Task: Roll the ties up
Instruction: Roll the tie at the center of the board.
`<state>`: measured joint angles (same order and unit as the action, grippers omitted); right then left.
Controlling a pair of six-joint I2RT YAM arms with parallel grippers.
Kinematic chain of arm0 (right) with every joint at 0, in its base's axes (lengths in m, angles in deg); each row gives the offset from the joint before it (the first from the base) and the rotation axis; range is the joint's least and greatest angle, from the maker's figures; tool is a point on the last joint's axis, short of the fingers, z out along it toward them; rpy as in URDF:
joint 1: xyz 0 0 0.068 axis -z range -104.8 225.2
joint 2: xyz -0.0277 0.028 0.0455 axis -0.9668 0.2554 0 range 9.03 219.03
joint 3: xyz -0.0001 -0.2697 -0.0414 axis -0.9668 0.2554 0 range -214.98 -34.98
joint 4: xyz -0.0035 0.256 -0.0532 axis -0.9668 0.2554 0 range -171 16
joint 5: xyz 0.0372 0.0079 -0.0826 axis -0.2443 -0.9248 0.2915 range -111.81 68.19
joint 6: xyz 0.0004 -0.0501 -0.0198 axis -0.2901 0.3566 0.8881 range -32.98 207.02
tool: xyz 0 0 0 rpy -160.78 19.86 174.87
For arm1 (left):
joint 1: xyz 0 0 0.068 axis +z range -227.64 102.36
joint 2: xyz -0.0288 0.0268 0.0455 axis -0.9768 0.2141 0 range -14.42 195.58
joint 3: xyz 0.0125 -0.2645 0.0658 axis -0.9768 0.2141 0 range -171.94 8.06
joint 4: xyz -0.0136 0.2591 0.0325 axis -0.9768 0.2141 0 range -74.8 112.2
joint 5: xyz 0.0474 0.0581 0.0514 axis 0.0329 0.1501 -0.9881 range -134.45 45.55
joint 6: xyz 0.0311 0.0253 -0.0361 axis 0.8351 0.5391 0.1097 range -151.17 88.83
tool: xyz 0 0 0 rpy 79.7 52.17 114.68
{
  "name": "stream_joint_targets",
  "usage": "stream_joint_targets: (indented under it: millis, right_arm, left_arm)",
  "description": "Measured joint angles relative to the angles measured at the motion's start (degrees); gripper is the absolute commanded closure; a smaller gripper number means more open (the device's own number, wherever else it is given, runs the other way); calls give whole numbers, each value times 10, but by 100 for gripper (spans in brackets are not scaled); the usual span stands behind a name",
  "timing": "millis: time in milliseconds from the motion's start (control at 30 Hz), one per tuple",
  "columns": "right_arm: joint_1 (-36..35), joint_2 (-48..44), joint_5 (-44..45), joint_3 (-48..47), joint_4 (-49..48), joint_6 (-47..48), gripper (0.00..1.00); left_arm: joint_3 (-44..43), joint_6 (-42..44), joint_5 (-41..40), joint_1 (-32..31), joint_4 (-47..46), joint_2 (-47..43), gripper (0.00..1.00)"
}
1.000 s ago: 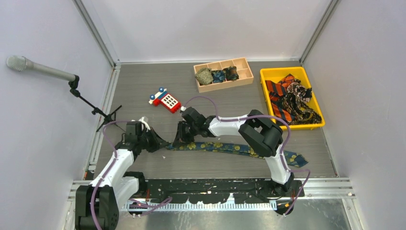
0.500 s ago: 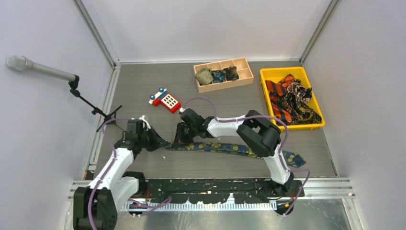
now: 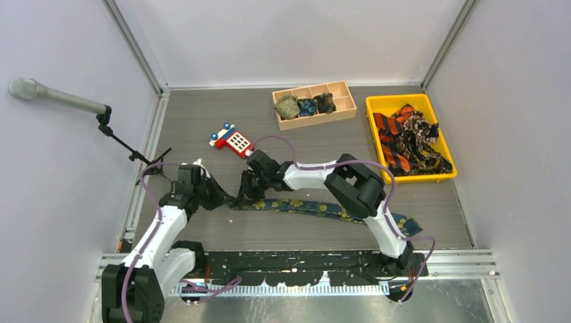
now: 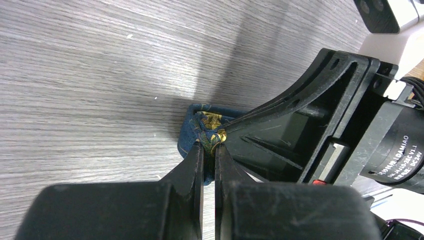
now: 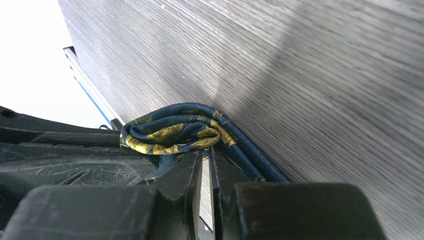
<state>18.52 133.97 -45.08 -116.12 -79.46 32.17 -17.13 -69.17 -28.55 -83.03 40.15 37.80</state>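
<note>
A navy tie (image 3: 316, 207) with yellow-gold flowers lies stretched across the near table, its wide end at the right. Its left end is folded into a small bunch (image 5: 170, 132). My left gripper (image 3: 227, 199) is shut on that bunch from the left, and the left wrist view shows the fingertips (image 4: 209, 145) pinching the fabric (image 4: 197, 125). From the right, my right gripper (image 3: 241, 196) is shut on the same bunch (image 5: 206, 150), its fingers almost touching the left ones. Other ties (image 3: 407, 138) lie loose in a yellow bin. Three rolled ties (image 3: 306, 105) sit in a wooden box.
A red-and-blue toy phone (image 3: 232, 140) lies just behind the grippers. The wooden box (image 3: 347, 101) stands at the back centre and the yellow bin (image 3: 397, 99) at the back right. A microphone on a stand (image 3: 57, 97) reaches in from the left wall.
The right gripper has shifted a little to the left, with both grippers still holding the tie's folded end. The right arm's elbow has moved left and the tie has been dragged along.
</note>
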Motion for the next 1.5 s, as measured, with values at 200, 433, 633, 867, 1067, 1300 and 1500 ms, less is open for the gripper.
stream_joint_targets:
  millis: [200,433,633,867,1067,1300,1500]
  right_arm:
    - [-2,18,-6,-31,10,0,84]
    - [-2,33,-13,-56,23,0,84]
    - [-2,37,-15,-67,31,1,84]
    - [-2,41,-20,-60,19,-6,84]
    - [-1,41,-24,-50,4,-11,84]
    - [1,41,-28,-42,-10,-16,84]
    - [3,39,-29,-30,-26,-23,84]
  left_arm:
    - [-10,2,-16,-5,10,-1,100]
    - [-17,2,-28,-12,18,-1,100]
    - [-19,1,-31,-19,17,-1,100]
    - [-19,0,-39,-33,15,3,100]
    - [-17,-5,-47,-48,4,12,100]
    - [-14,-5,-55,-61,-10,17,100]
    - [-10,-6,-60,-68,-19,19,100]
